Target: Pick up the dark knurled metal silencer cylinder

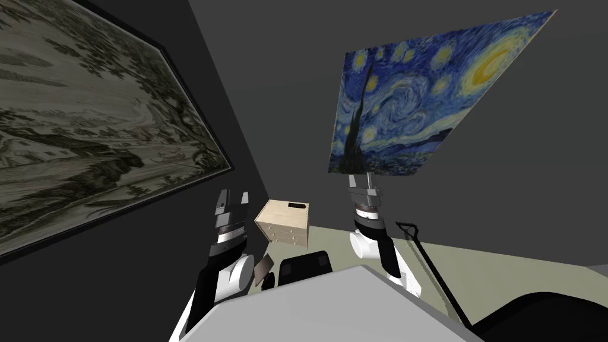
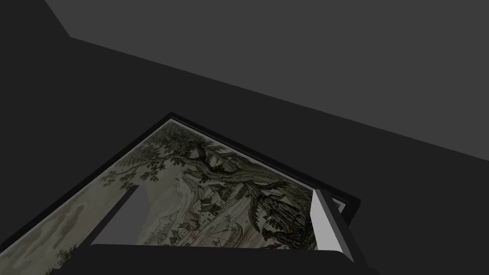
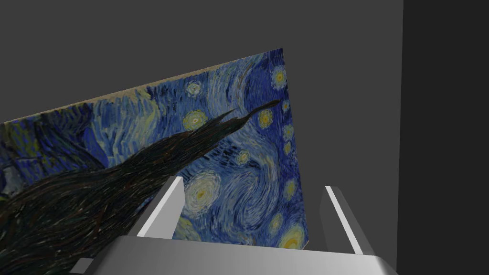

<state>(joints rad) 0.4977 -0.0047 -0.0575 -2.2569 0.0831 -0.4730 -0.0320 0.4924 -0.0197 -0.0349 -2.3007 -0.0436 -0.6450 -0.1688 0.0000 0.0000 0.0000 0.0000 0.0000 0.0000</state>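
Note:
A small dark oblong thing [image 1: 295, 206], seemingly the silencer cylinder, lies on top of a pale wooden chest of drawers [image 1: 284, 224] in the room's corner. It is too small to make out any knurling. My left gripper [image 1: 234, 195] [image 2: 228, 190] is raised to the left of the chest, open and holding nothing. My right gripper [image 1: 360, 179] [image 3: 254, 184] is raised to the right of the chest, also open and holding nothing. Both grippers stand apart from the chest and point up at the walls.
A black boxy part of my own body and a small unclear brownish shape are seen just before the chest. A thin black frame [image 1: 424, 255] stands at the right, with a black rounded shape [image 1: 534, 314] lower right. Dark walls meet behind the chest.

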